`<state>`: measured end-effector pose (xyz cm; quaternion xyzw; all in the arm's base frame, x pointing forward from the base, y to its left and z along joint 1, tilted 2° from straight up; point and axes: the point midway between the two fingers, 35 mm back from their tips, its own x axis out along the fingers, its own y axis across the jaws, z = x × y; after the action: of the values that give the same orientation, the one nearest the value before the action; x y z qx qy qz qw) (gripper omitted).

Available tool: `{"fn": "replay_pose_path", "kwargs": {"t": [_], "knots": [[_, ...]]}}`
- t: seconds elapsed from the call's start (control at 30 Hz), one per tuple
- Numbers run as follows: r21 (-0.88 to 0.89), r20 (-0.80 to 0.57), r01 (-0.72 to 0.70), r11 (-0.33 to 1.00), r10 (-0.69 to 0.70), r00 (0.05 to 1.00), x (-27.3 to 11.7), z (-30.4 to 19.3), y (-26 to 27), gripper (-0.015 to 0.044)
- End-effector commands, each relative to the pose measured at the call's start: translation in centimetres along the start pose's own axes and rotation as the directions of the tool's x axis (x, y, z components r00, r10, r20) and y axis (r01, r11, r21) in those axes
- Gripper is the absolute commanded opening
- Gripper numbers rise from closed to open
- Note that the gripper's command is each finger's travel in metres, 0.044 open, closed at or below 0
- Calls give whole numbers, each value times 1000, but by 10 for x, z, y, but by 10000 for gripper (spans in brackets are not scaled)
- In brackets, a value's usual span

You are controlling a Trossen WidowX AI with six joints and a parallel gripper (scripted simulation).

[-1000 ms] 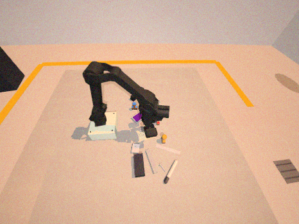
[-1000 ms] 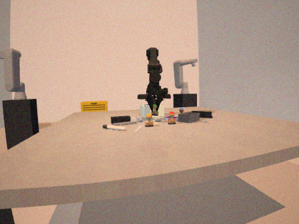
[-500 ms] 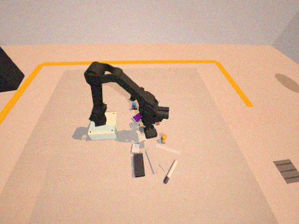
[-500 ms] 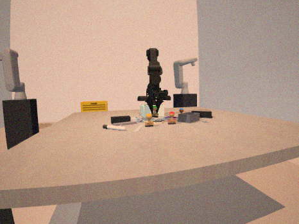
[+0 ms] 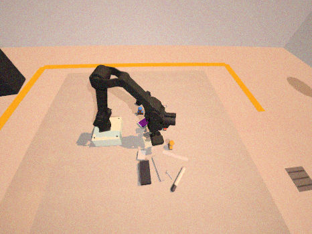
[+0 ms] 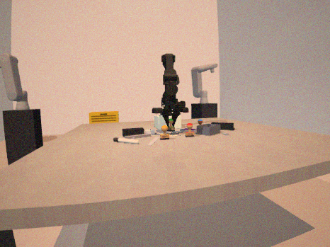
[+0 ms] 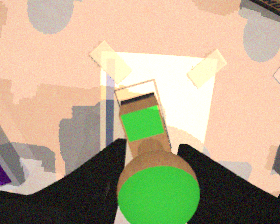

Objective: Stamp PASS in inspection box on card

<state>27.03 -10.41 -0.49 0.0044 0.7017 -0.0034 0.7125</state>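
My gripper (image 7: 151, 150) (image 6: 171, 124) is shut on the green-topped stamp (image 7: 142, 123) (image 6: 171, 121), which is upright and low over the card (image 7: 185, 100) (image 5: 148, 144). The card is white, with tape on its two upper corners in the wrist view. The inspection box (image 7: 135, 85) is a thin brown outline; its upper end shows beyond the stamp's base, and the rest is mostly covered. Whether the base touches the card cannot be told. The ink pad (image 5: 142, 123) (image 7: 3, 175) is purple and lies to the card's left in the wrist view. Any print under the stamp is hidden.
An orange-topped stamp (image 5: 171, 145) (image 6: 164, 128), a red-topped stamp (image 6: 190, 125) and a blue-topped stamp (image 5: 140, 110) (image 6: 200, 122) stand around the card. A grey box (image 6: 209, 129), a black block (image 5: 145, 172) and a marker (image 5: 178, 178) (image 6: 127, 141) lie nearby.
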Motion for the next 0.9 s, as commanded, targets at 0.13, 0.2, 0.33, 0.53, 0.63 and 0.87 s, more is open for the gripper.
{"fn": "replay_pose_path", "kwargs": {"t": [0.13, 0.2, 0.33, 0.53, 0.63, 0.87], "knots": [[6, -5, 3, 1000, -3, 1000, 7, -1, 0, 0], [6, -5, 3, 1000, -3, 1000, 8, -1, 0, 0], [6, -4, 3, 1000, -3, 1000, 11, -2, 0, 0], [6, -4, 4, 1000, -4, 1000, 15, -2, 0, 0], [6, -4, 4, 1000, -4, 1000, 16, -3, 1, 0], [6, -4, 4, 1000, -4, 1000, 17, -3, 1, 0]]}}
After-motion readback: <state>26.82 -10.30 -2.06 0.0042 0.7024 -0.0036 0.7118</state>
